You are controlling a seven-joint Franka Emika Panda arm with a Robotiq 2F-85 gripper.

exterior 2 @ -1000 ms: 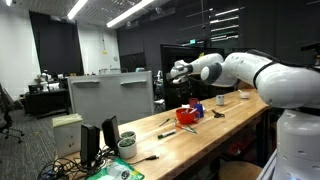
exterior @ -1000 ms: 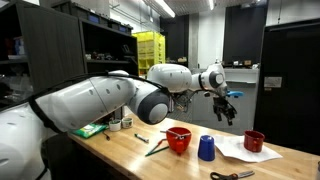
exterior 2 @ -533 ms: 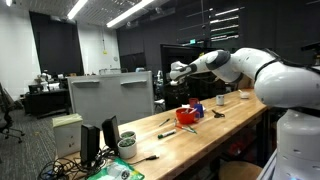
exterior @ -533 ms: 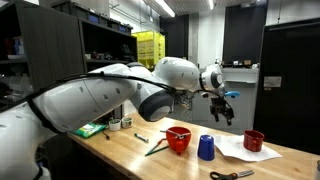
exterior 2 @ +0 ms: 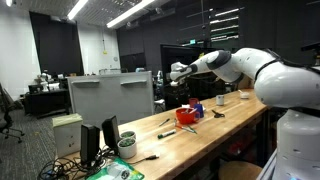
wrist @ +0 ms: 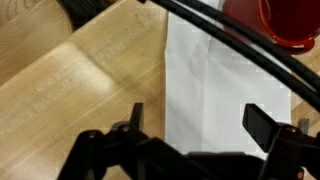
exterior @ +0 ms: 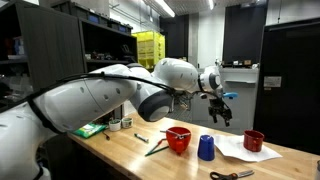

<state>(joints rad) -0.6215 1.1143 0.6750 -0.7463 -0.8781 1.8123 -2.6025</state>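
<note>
My gripper point(exterior: 224, 108) hangs open and empty, high above the wooden bench point(exterior: 130, 152), over the space between the blue cup point(exterior: 206, 148) and the white paper sheet point(exterior: 240, 152). In the wrist view the gripper point(wrist: 197, 118) has its fingers point(wrist: 262, 124) spread wide above the white paper sheet point(wrist: 225, 85), with nothing between them. A red cup point(wrist: 292, 25) stands at the paper's far corner; in an exterior view the red cup point(exterior: 254, 141) stands on the sheet. A red bowl point(exterior: 178, 140) with a utensil in it sits beside the blue cup.
Scissors point(exterior: 231, 175) lie near the bench's front edge. A green item point(exterior: 92, 130) and small potted plants point(exterior: 119, 124) sit further down the bench. In an exterior view, a grey partition point(exterior 2: 110, 100), loose cables point(exterior 2: 127, 148) and the red bowl point(exterior 2: 187, 115) show.
The arm's elbow shifted up and over during the first half second; the gripper stayed almost in place, still open. Since then the gripper has moved slightly.
</note>
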